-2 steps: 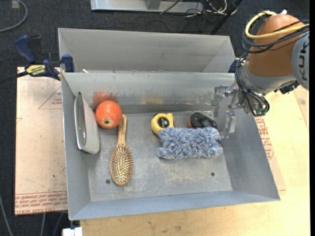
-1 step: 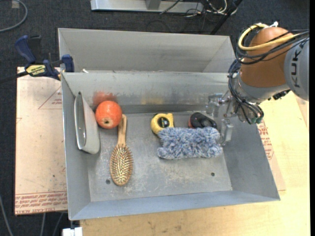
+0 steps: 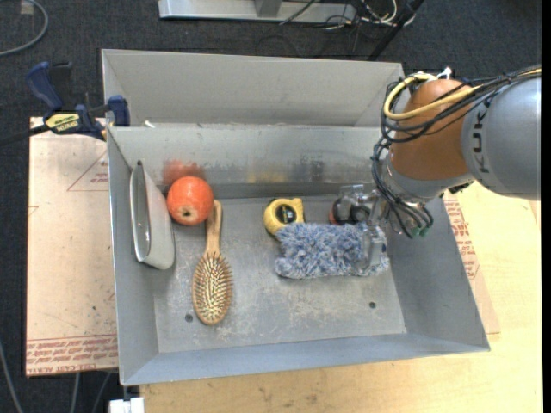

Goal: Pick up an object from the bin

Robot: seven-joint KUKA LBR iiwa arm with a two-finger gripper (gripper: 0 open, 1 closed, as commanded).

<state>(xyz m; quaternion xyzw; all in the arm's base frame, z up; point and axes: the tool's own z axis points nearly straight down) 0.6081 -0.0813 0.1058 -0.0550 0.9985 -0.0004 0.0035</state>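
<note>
Tool [image 3: 374, 241] at one blue cloth [image 3: 317, 250], grip unclear; one apple [image 3: 189, 200], one hairbrush [image 3: 212, 287], one tape measure [image 3: 282, 215].

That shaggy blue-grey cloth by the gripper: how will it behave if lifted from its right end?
Probably floppy: the shaggy cloth lies crumpled, so it would likely drape below the gripper. It looks light for its bulk. Its upper left corner seems to touch the yellow tape measure, which may get nudged.
</note>
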